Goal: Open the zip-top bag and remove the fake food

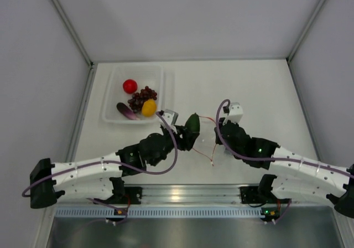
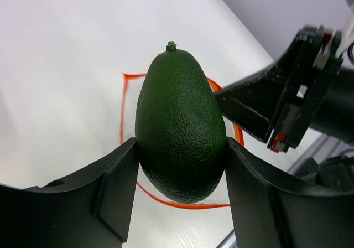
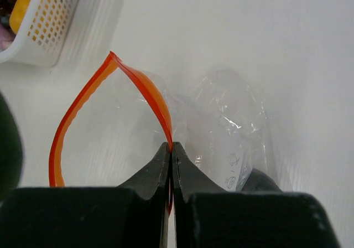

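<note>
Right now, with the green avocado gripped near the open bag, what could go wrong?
The left end effector grips the dark green oval plastic avocado only by its rounded sides; it might slip out. The right end effector pinches the red-orange zipper strip of the clear crinkly plastic bag, which could pull free.

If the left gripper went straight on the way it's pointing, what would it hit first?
Probably the open red rim of the zip-top bag, just beyond the held green piece; depth is unclear.
</note>
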You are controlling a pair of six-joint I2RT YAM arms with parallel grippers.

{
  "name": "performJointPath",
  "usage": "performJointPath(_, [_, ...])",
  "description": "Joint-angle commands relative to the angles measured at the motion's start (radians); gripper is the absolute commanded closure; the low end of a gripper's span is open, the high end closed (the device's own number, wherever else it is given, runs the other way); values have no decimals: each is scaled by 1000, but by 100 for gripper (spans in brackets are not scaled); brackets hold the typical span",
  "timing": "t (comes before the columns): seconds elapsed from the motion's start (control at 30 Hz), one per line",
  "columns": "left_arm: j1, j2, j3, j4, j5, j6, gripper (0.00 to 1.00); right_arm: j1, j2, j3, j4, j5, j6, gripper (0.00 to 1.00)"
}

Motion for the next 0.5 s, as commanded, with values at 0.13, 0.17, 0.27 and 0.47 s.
performJointPath(0.13, [120, 9, 273, -465, -282, -89, 100, -11, 33, 25, 19, 54, 43, 100])
performJointPath(0.17, [170, 34, 301, -497, -248, -94, 100, -11, 27, 25, 23, 49, 44, 100])
performJointPath(0.27, [401, 93, 370, -542, -127, -101, 100, -11, 6, 25, 28, 25, 40, 100])
performJointPath(0.47, [762, 294, 542, -542, 48, -84, 100, -11, -86, -13, 55, -32, 29, 100])
